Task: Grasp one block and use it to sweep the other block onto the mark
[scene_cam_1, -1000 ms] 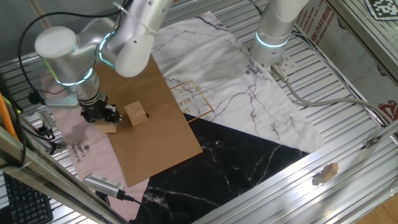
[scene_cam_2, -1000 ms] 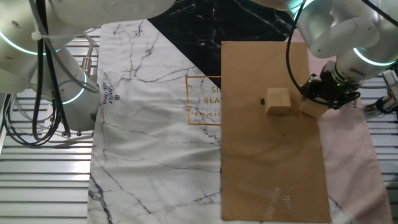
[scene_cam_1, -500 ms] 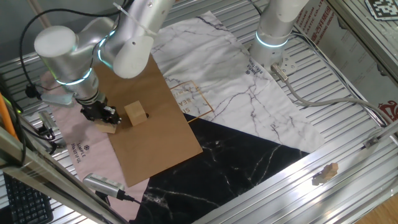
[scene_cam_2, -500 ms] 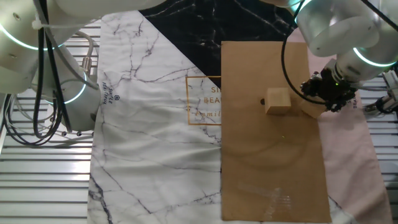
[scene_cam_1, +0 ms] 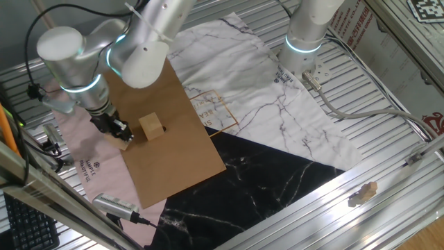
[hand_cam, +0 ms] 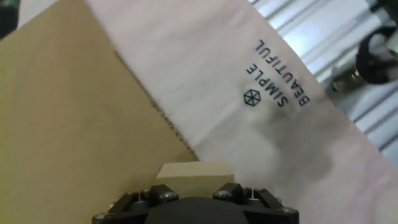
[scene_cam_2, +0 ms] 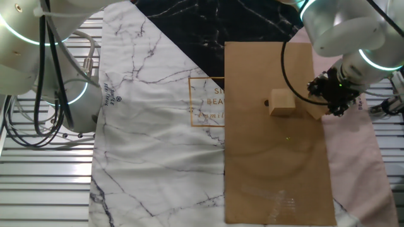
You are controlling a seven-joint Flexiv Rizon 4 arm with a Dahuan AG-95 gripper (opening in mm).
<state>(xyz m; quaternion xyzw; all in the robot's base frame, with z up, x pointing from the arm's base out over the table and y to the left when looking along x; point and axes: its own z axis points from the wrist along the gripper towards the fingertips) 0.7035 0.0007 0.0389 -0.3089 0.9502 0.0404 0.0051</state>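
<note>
My gripper (scene_cam_1: 116, 129) is shut on a pale wooden block (scene_cam_1: 125, 143) at the left edge of the brown cardboard sheet (scene_cam_1: 173, 160). In the other fixed view the gripper (scene_cam_2: 332, 96) covers most of this held block (scene_cam_2: 315, 111). The hand view shows the held block (hand_cam: 194, 170) just past the gripper body (hand_cam: 196, 205); the fingertips are hidden. The other wooden block (scene_cam_1: 150, 127) sits on the cardboard a short gap to the right and also shows in the other fixed view (scene_cam_2: 281, 102). The mark, a small black dot (scene_cam_2: 266, 103), lies right beside that block's far side.
A pink cloth (hand_cam: 292, 124) printed "SIMPLE BEAUTIFUL" lies under the cardboard's edge. A white marble cloth (scene_cam_1: 277, 104) carries an orange square outline (scene_cam_2: 205, 101). A black marble sheet (scene_cam_1: 263, 187), a second arm's base (scene_cam_1: 305, 42) and a metal tool (scene_cam_1: 114, 205) stand around.
My wrist has turned and shifted slightly while still holding its block at the cardboard's edge. The other block has not moved.
</note>
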